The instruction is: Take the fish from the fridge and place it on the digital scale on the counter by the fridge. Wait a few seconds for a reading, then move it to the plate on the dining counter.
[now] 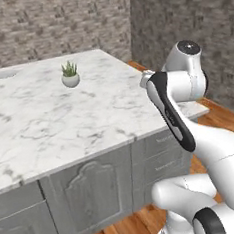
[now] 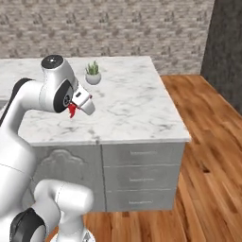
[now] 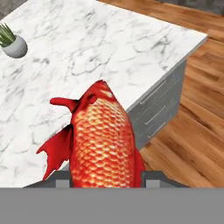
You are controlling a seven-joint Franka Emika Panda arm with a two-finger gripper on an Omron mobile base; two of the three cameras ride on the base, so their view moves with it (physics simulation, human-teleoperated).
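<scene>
The red-orange fish (image 3: 103,140) is pinched between the jaws of the gripper (image 2: 73,109) and held above the edge of the marble dining counter (image 3: 87,48), well apart from a small potted plant (image 2: 93,73).

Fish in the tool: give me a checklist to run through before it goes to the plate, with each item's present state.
1. Grip: the fish sits between the fingertips of the tool, closed on it. Ok.
2. Height: in the right base view the fish hangs under the tool, apart from the dining counter. Ok.
3. Plate found: a plate shows on the marble, at the far left in the left base view. Ok.
4. Obstacles: the small potted plant stands far off toward the back of the counter. Ok.
5. Position: the hand view looks down near the counter's corner, by the drawers. Cannot tell whether the plate is within reach.
</scene>
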